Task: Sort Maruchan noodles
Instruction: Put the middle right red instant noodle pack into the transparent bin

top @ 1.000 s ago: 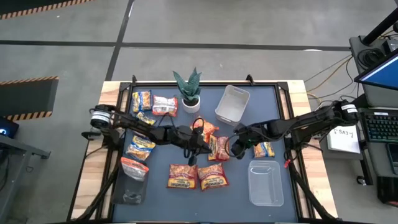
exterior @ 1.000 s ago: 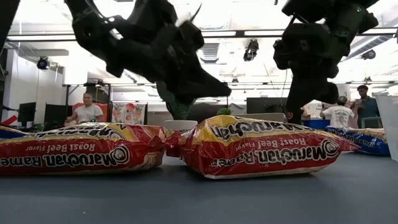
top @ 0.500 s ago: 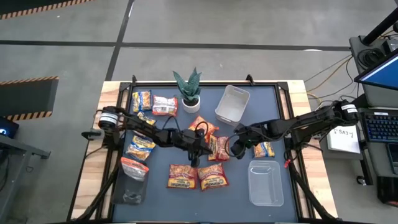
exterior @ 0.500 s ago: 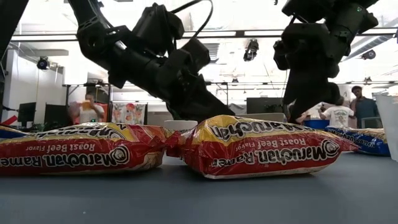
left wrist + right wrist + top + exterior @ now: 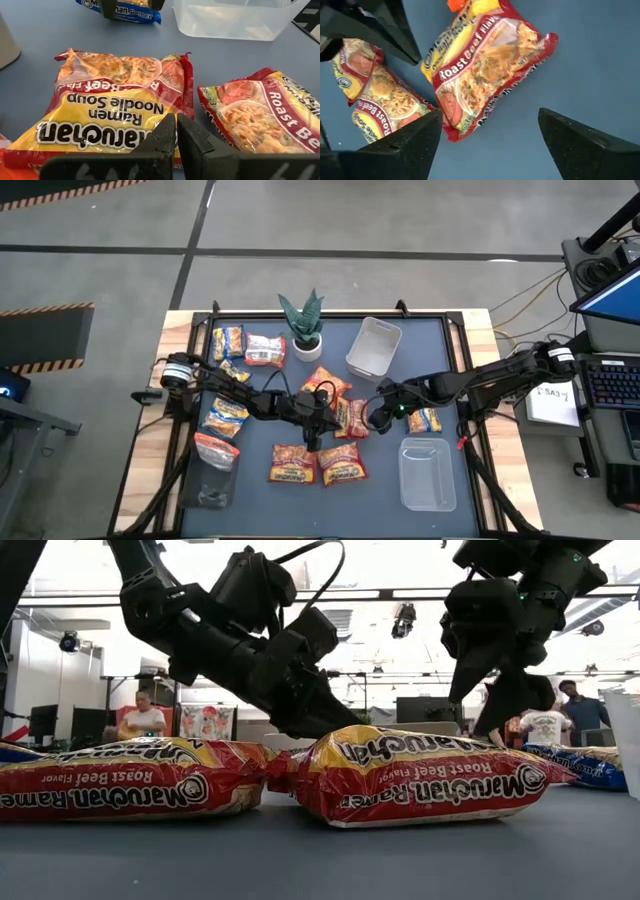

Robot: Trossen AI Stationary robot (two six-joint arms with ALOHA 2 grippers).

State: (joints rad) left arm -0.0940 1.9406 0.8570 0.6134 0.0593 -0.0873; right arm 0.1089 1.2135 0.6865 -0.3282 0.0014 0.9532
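Note:
Several Maruchan noodles packets lie flat on the blue mat. A red roast-beef packet [image 5: 352, 417] [image 5: 115, 107] [image 5: 485, 70] lies in the middle, between my two grippers. My left gripper [image 5: 316, 430] [image 5: 176, 131] is shut and slants down, its tips at that packet's left edge. My right gripper [image 5: 376, 420] [image 5: 490, 140] hangs open above the mat just right of the packet and holds nothing. Two more red packets [image 5: 293, 463] [image 5: 342, 463] lie near the front, and an orange one [image 5: 330, 385] lies farther back. My left gripper has its shut fingertips [image 5: 170, 125] over the middle red packet's edge [image 5: 150, 145] on the left-arm side, slanting down from the table's left. I cannot tell whether they touch the wrapper. The packet lies flat on the mat.
A potted plant [image 5: 303, 325] and a clear bin [image 5: 373, 347] stand at the back. A second bin [image 5: 427, 473] is at the front right, and a third [image 5: 212, 480] at the front left has an orange packet at its far end. A blue-and-yellow packet [image 5: 425, 420] lies under the right arm, more packets [image 5: 245, 345] at the far left.
My right gripper has opened wide and rolled a little while staying in place. My left gripper has sunk toward the middle red packet, staying shut. No packet has moved.

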